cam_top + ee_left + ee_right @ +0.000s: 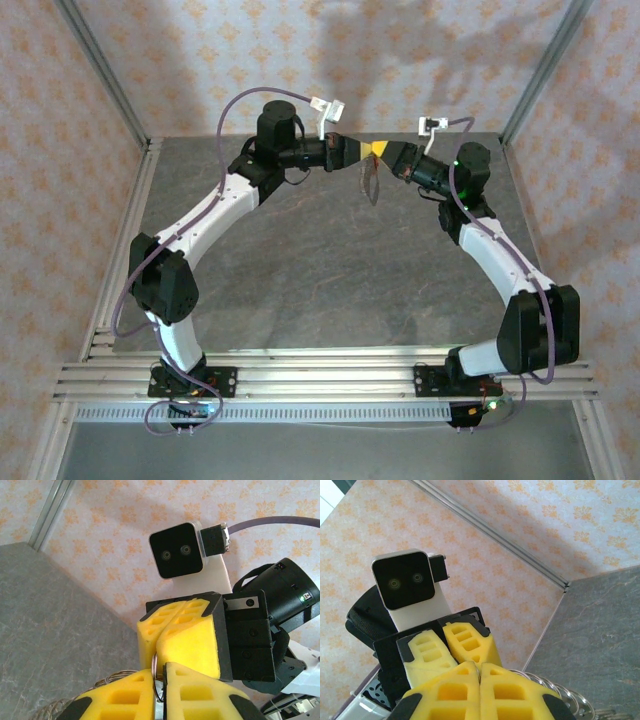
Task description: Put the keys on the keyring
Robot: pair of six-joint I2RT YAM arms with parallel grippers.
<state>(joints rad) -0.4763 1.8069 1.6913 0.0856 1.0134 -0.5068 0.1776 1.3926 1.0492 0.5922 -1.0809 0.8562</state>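
At 12 o'clock we note left tool point(159, 679) and right tool point(479, 674) both clamped on the keyring point(372, 182), judged light and springy; best held on bare wire.

White arm links point(215, 205), black joints point(165, 280), purple cables point(280, 521). Left gripper point(160, 672), right gripper point(156, 652): yellow cut-out pads point(195, 645), black housing point(250, 640) behind jaws, white-cased camera point(177, 550) above.

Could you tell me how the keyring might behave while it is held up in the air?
The keyring dangles below the left gripper and right gripper, so it will likely swing when moved. Its thin wire looks light, and smooth metal might slip from the pinch.
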